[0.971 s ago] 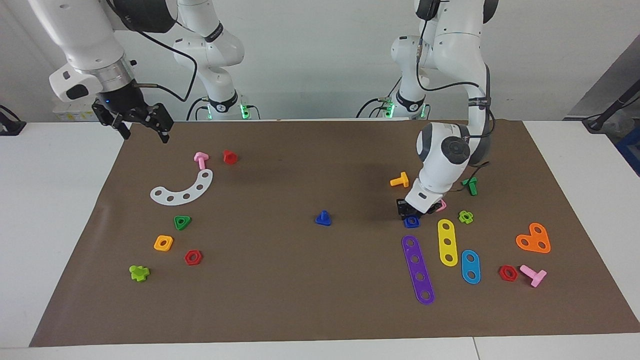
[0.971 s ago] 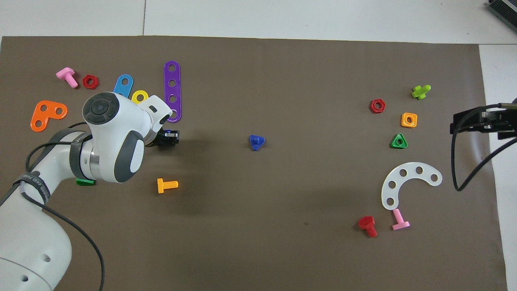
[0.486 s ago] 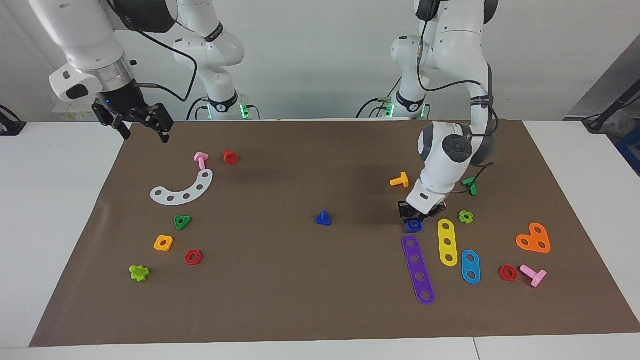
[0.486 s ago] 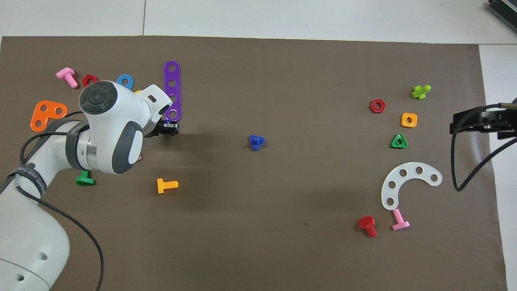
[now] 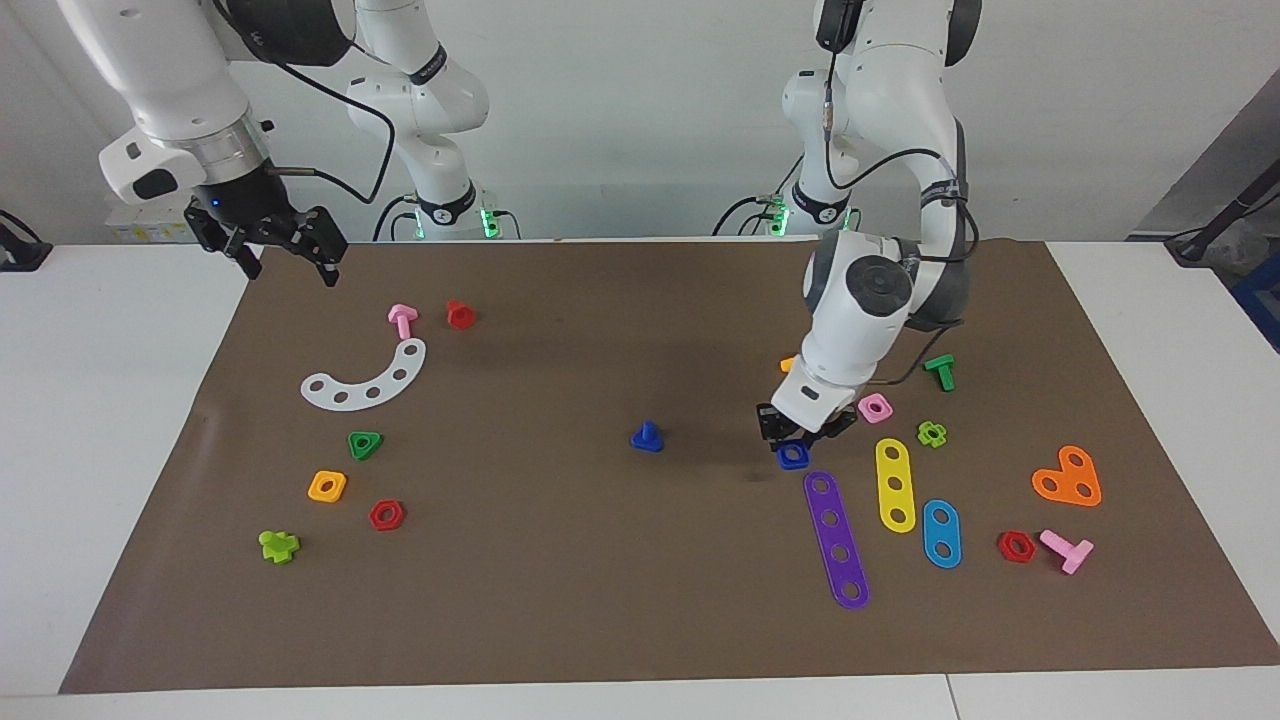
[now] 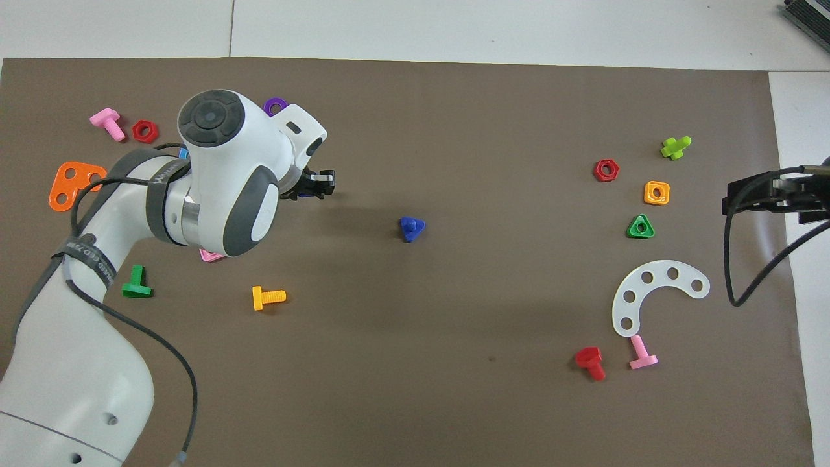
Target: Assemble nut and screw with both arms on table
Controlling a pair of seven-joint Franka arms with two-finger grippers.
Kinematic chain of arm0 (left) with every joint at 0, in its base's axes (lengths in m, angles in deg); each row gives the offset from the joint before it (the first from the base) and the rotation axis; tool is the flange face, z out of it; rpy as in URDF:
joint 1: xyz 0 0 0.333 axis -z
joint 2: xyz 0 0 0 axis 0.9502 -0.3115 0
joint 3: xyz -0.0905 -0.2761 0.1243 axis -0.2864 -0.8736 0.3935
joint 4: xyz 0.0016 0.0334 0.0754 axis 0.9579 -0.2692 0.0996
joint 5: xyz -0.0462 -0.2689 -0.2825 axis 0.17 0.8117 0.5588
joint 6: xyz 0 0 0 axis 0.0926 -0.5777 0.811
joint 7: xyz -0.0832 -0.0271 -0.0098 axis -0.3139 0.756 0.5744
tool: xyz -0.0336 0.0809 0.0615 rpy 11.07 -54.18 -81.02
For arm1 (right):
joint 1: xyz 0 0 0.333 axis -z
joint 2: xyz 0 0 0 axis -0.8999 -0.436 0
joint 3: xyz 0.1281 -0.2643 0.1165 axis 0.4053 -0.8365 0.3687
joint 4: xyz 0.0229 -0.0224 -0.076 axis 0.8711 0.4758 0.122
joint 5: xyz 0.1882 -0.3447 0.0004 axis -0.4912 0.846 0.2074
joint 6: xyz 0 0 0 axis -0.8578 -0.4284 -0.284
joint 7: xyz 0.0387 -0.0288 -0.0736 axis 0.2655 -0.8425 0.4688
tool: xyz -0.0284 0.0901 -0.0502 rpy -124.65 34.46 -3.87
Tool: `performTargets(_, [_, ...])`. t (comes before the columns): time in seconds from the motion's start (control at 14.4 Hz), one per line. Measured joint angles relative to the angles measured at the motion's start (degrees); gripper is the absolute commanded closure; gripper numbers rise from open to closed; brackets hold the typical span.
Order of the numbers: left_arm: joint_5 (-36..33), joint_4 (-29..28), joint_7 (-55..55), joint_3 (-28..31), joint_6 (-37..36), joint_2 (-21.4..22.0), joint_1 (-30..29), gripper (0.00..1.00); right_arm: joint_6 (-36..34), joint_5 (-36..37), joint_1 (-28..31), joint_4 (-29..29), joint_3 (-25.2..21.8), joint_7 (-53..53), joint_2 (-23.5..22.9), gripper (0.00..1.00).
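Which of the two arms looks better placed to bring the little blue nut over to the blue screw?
Left. Its gripper grips the nut near the screw; the right gripper waits open at the mat's corner.

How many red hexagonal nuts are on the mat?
2. One red hexagonal plastic nut lies toward the right arm's end, beside the orange square nut; the other toward the left arm's end, beside the pink T-shaped screw. Others may be hidden.

Facing view: high across the table (image 5: 150, 400), looking at both robot bases at 12 o'clock, wide and distant. Overhead view: high above the robots' end, looking steeply down and forward, left arm entering from the lower left, right arm from 3 o'clock. Shared: the whole brown mat (image 6: 454, 389), turned half around.
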Motion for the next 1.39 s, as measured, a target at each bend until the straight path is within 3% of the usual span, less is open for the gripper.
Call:
performTargets(0.42, [0.89, 7.74, -8.35, -0.08, -2.36, -4.67, 7.94, 0.76, 0.0, 0.0, 0.0, 0.0, 0.0, 0.0, 0.0, 0.0])
performTargets(0.83, [2.95, 8.17, -11.85, -0.15, -2.39, -5.2, 11.75, 0.76, 0.0, 0.0, 0.0, 0.0, 0.0, 0.0, 0.0, 0.0])
performTargets(1.39, [3.03, 7.99, -12.3, -0.14, -2.09, -6.0, 12.2, 0.76, 0.0, 0.0, 0.0, 0.0, 0.0, 0.0, 0.0, 0.0])
